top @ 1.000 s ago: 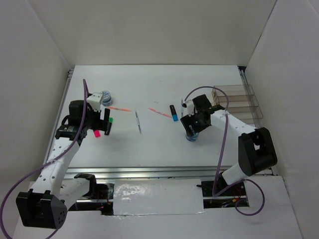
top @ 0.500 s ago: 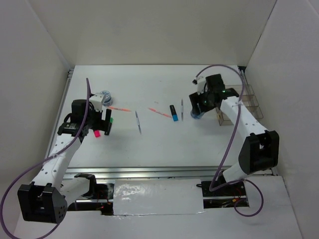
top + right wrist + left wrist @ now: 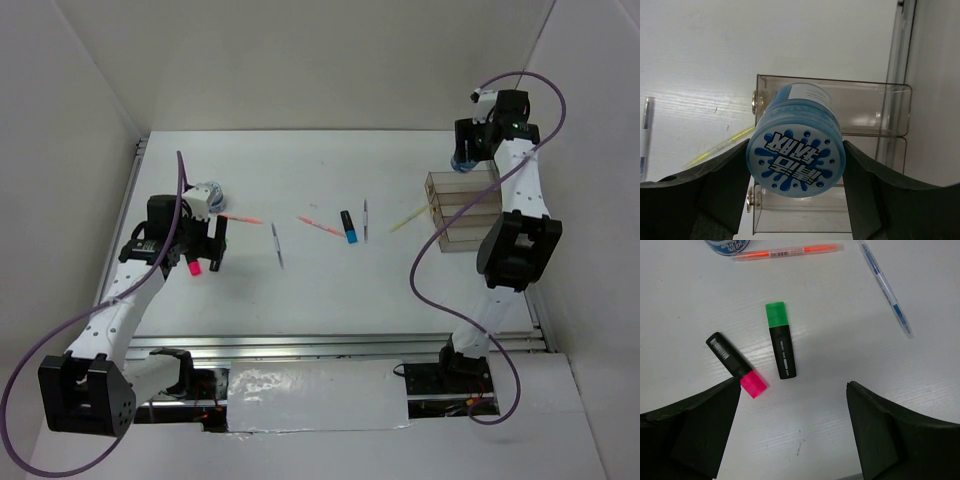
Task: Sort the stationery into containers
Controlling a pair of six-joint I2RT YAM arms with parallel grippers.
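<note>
1. The right claw (image 3: 466, 158) was clenched on a blue-white tub (image 3: 795, 159). The tub's printed flat face was turned to the wrist camera, with a dark finger (image 3: 700, 200) pressing on either side.
2. That tub hung in the air over the far end of the clear organiser tray (image 3: 440, 183). The tray sat on the tabletop (image 3: 300, 170) by the right edge, towards the far right corner, and was split into three oblong compartments.
3. The left claw (image 3: 792, 387) was released, its fingers spread wide, and hovered above the tabletop near the left edge.
4. Below it lay a green-capped highlighter (image 3: 780, 346) and a pink-capped highlighter (image 3: 736, 364). They were close together but apart, and angled to each other.
5. Farther along the left edge towards the far side stood a second tub, with an orange stick (image 3: 787, 251) lying just beside it.
6. A thin pen (image 3: 886, 287) lay to the right of the two highlighters, left of the tabletop's middle.
7. Around the middle lay a second orange stick (image 3: 320, 225), a blue-capped highlighter (image 3: 348, 228) and a second thin pen (image 3: 366, 220), side by side but apart.
8. A yellow stick (image 3: 408, 218) lay slanted just beside the tray's left wall; whether it touched the wall could not be told.
</note>
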